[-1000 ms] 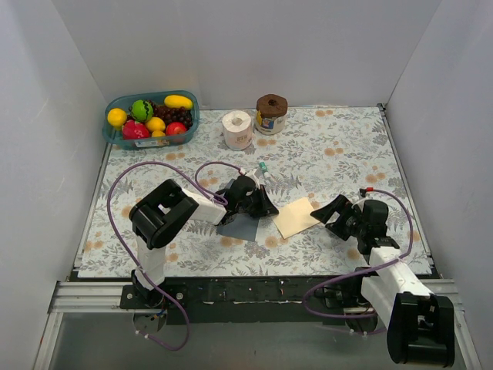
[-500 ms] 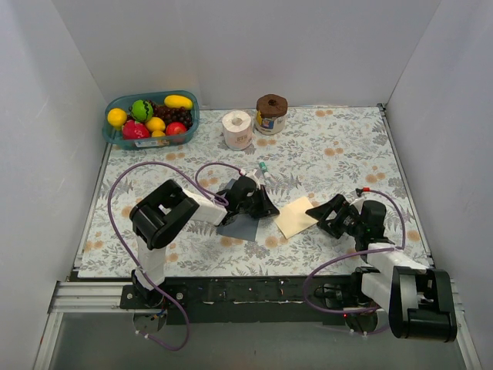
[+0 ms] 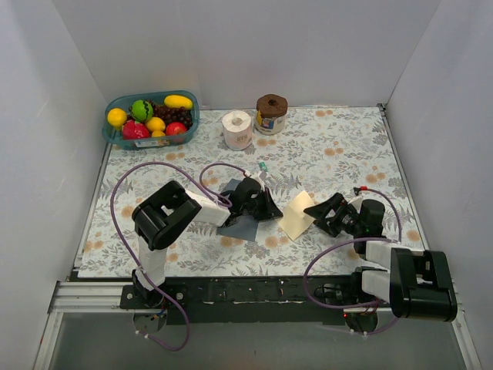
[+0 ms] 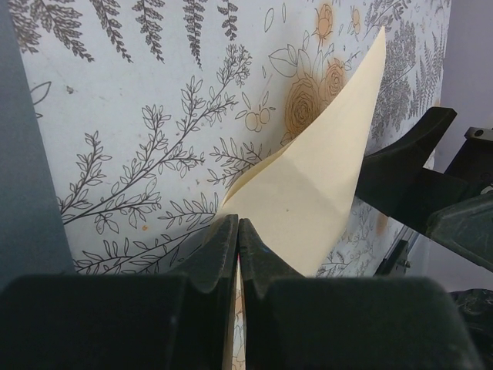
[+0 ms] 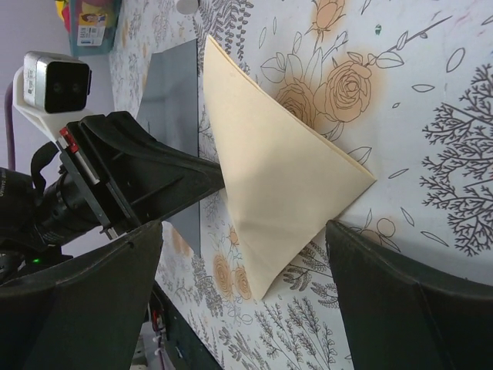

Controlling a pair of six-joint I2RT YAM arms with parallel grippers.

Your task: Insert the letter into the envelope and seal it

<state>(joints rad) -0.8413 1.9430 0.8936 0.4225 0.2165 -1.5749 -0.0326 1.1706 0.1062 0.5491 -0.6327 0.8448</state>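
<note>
Left gripper [image 4: 237,231] has its fingers pressed together on the near-left corner of the letter [image 3: 296,216]; a cream sliver shows between the pads in the left wrist view. The letter is tilted, one side lifted off the floral tabletop [image 3: 339,146], with its right corner apparently down on the cloth. It sits mid-table toward the near edge, just right of the envelope [image 3: 240,225]. The envelope lies flat, partly under the left gripper, and I can't tell from these views whether its flap is open. Right gripper [image 3: 317,214] has its fingers spread wide, one on either side of the letter's right end. Its tips are right at the sheet but contact is unclear. At the far-left corner is a fruit basket [image 3: 112,135]. A paper roll [image 3: 237,129] and a brown-lidded jar [image 3: 271,113] stand along the far edge, well apart from the work.
</note>
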